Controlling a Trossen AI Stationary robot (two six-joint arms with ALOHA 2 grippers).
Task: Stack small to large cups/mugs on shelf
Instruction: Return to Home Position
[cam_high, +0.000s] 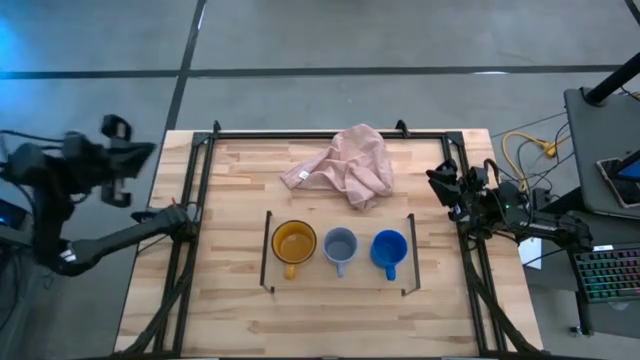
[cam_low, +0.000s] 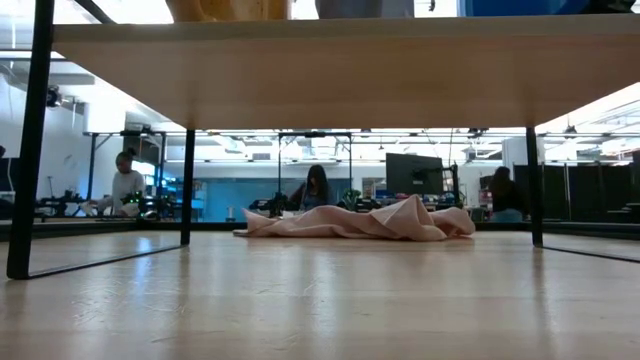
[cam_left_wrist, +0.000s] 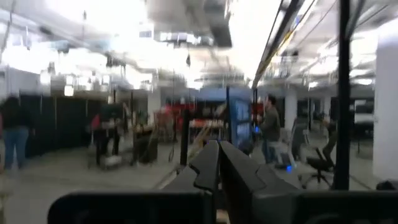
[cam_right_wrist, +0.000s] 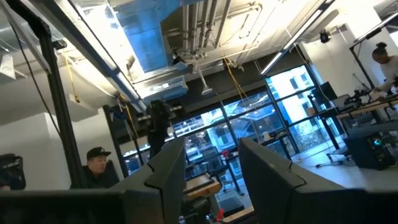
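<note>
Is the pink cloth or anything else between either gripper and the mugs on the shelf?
Nothing visible. The pink cloth lies behind the shelf. The yellow mug, grey mug and blue mug stand in a row on it. The left gripper is off the table's left edge, the right gripper at its right edge.
</note>
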